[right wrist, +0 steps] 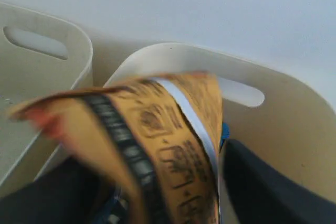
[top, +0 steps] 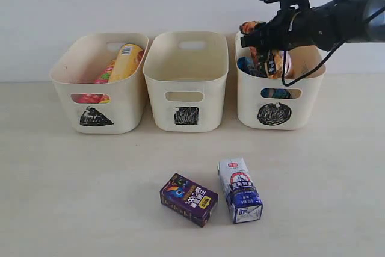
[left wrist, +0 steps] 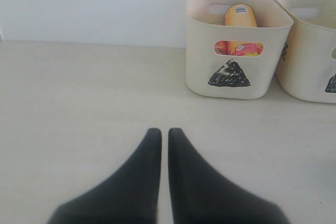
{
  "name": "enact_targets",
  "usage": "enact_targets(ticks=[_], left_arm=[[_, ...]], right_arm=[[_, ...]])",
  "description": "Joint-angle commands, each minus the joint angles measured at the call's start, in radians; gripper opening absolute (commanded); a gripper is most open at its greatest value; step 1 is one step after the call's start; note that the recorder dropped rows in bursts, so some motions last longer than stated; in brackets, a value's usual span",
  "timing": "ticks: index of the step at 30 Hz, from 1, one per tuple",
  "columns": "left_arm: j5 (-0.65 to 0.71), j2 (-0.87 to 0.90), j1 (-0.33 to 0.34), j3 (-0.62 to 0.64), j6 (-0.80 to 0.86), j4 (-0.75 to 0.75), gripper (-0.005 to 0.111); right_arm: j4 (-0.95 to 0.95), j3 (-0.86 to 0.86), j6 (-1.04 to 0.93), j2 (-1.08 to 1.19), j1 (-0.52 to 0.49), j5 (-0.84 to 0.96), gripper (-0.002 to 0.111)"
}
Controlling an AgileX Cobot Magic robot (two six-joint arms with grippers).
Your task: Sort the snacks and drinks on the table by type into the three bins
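Orange-black bag [top: 278, 62] at circle bin [top: 308, 98] mouth

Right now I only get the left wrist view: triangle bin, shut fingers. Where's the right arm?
Observer: The right gripper hangs over the circle bin, with the orange-black crinkly bag between its fingers.
Operator: Bag let go?
Observer: Cannot tell; its lower end looks below the bin's rim.
Operator: What's left to sort?
Observer: Two cartons, the dark purple carton and the white and blue carton, lying in front of the square bin.
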Motion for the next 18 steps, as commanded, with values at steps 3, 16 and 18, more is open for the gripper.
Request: enact_targets(ticks=[3, 16, 18], left_arm=[[0.001, -0.004, 0.001, 0.004, 0.003, -0.011, 0.004], [0.001, -0.004, 0.001, 0.004, 0.003, -0.011, 0.004], [0.001, -0.004, 0.001, 0.004, 0.003, -0.011, 0.004]], right_arm=[[-0.004, -0.011, 0.005, -0.014, -0.006, 0.025, 0.086], [-0.023, -0.011, -0.080, -0.199, -0.006, 0.440, 0.009], [-0.023, -0.011, -0.129, -0.222, -0.006, 0.545, 0.000]])
